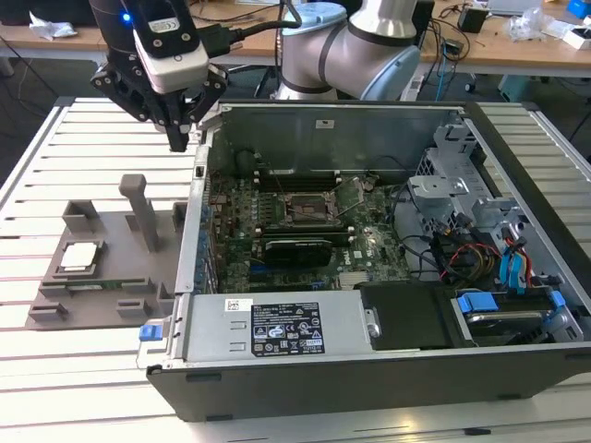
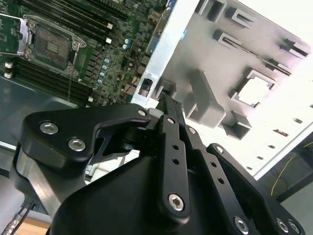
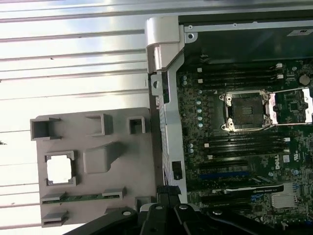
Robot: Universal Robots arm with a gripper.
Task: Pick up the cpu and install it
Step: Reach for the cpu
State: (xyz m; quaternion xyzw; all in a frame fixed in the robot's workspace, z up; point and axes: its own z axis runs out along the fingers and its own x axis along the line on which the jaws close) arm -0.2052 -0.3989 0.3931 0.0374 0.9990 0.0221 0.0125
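The cpu [image 1: 78, 257] is a silvery-white square chip lying flat in a recess of the grey fixture plate [image 1: 115, 281], at the exterior view's left, beside the open computer case. In both wrist views the cpu [image 3: 59, 170] [image 2: 254, 91] sits in its frame on the plate. My gripper [image 1: 178, 140] hangs high above the gap between the plate and the case wall, shut, with nothing in it. Its black fingertips [image 2: 165, 101] meet in the second wrist view. The dark socket [image 1: 305, 209] [image 3: 244, 110] on the motherboard has its metal frame lifted open.
The open case [image 1: 194, 231] has a tall side wall between the plate and the motherboard. A grey upright post [image 1: 140, 210] stands on the plate near the cpu. Memory slots, a card, cables and blue drive clips [image 1: 512, 268] fill the case. The table is slatted white metal [image 1: 55, 148].
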